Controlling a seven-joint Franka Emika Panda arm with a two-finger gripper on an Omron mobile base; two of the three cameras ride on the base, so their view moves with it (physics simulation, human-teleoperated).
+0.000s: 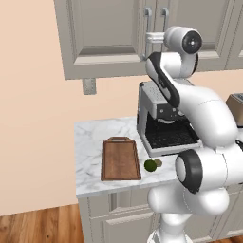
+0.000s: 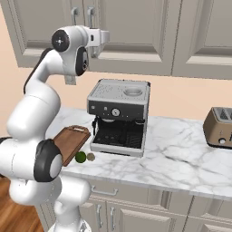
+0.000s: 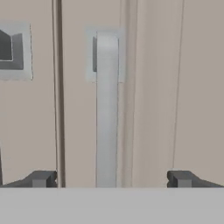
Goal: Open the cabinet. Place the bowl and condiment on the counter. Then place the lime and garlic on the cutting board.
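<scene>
Straight ahead of the tool [image 3: 112, 179], the cabinet [image 3: 183, 87] handle [image 3: 106, 113] runs lengthwise between the fingertips [image 3: 41, 178], just off centre toward one side. Tool wide, holding nothing. Doors shut; lime [image 1: 150, 165] and garlic [image 1: 158, 163] sit beside the cutting board [image 1: 120, 159] on the tabletop [image 1: 90, 142].

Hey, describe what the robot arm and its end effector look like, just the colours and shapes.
The arm is glossy white, built of rounded, bulbous segments with dark grey to black bands and round caps at the joints. The end effector ends in two small, dark grey, blocky fingertips. No cables show.
</scene>
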